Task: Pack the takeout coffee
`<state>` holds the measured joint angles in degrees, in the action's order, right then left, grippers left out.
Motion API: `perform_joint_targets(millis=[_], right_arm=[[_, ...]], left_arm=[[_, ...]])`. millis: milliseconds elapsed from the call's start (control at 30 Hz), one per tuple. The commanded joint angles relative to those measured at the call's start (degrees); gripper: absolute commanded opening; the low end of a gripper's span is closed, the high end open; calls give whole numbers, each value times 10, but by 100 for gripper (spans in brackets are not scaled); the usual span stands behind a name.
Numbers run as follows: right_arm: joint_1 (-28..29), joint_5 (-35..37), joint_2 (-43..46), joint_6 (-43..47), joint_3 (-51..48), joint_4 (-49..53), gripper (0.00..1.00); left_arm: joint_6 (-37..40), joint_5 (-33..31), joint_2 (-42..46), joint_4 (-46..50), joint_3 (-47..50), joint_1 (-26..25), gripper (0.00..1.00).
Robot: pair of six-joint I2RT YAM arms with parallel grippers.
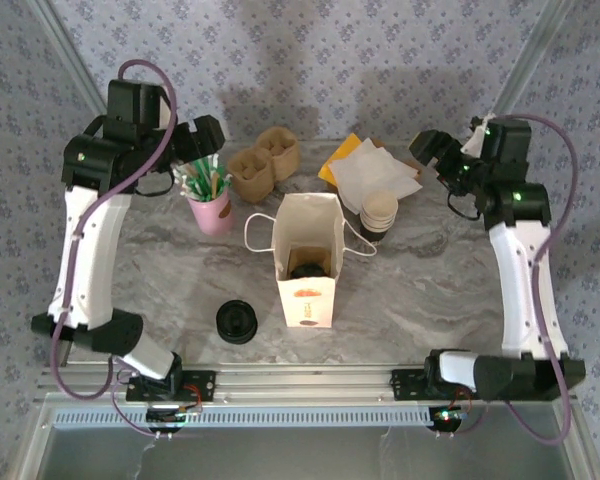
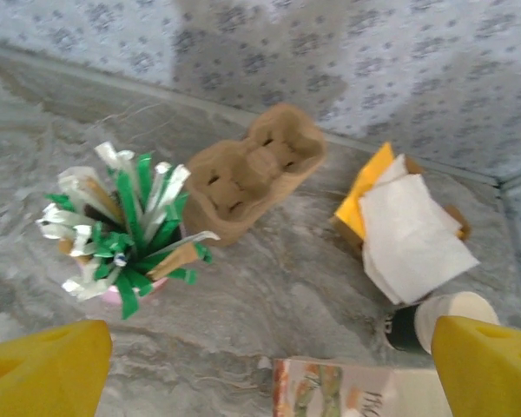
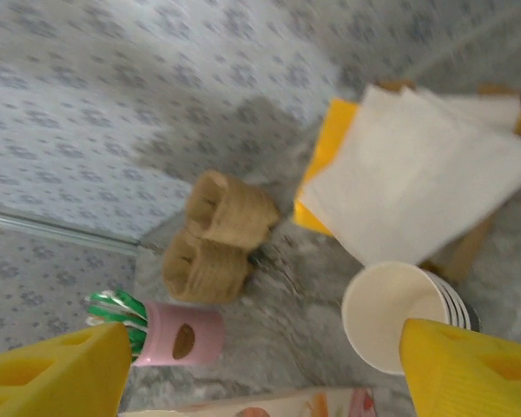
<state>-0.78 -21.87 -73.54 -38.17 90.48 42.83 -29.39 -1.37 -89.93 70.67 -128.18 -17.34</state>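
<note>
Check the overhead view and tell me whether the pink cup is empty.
No, the pink cup is packed with green-and-white wrapped sticks that poke out of its top.

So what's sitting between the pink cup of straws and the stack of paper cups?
A white paper bag stands there, open at the top, between the pink cup and the stack of cups. The top view shows it.

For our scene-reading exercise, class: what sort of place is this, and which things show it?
Probably a mock café takeout counter on a robot test bench: a stack of lidless paper cups, a cardboard cup carrier and an open paper bag sit on a marble-look table.
</note>
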Motion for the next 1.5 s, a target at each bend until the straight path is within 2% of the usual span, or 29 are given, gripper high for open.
perform_joint_targets(millis=[0,100,333,567,700,1100,1467], right_arm=[[-1,-30,-24,3,50,64,87],[8,-33,-53,17,77,67,91],[38,-40,-130,80,166,104,88],[74,-35,-208,136,261,154,82],[74,-37,-224,132,262,148,81],[77,-50,-250,129,270,150,77],[75,-55,-246,142,270,165,77]], left_arm=[[-8,-29,-35,78,-33,15,93],[-12,-43,-63,94,-29,19,93],[-7,-65,-122,78,-37,30,87],[-6,-43,-176,35,-41,61,70],[8,-43,-208,22,-42,71,59],[34,-12,-265,-25,-72,76,40],[21,-29,-295,-36,-80,77,30]])
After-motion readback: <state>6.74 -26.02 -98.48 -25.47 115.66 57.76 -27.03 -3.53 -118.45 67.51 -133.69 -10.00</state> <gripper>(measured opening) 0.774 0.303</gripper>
